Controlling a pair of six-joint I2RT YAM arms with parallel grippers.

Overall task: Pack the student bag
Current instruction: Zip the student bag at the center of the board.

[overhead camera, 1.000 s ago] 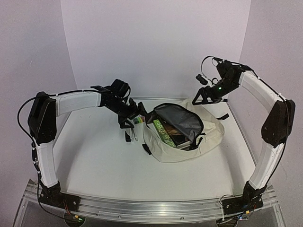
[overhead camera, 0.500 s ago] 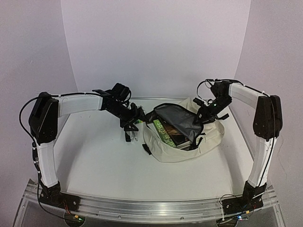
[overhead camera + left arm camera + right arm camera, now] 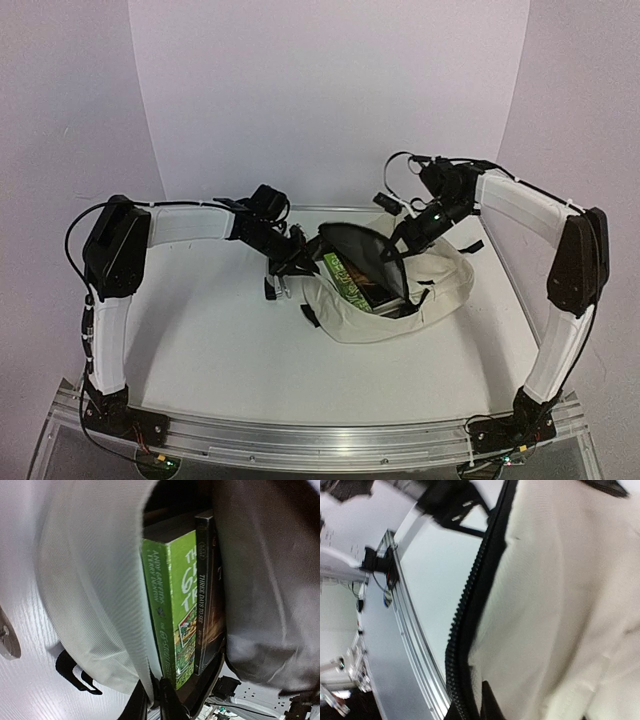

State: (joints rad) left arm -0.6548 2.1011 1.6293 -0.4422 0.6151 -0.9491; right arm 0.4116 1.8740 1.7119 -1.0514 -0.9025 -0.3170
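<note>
left claw (image 3: 303,260): open a second ago, now pinching left rim of bag (image 3: 350,312) | bag: open, books (image 3: 352,281) inside, near table's (image 3: 220,350) far edge, centre | right claw (image 3: 399,240): came down from above, now clamped on far-right zipper edge

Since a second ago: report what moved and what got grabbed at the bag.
The left tool slid right and pinched the left side of the cream backpack's opening. The right tool came down and leftward from above and closed on the zipper edge at the far right. The green book and dark book stayed inside; the backpack kept its place.
</note>
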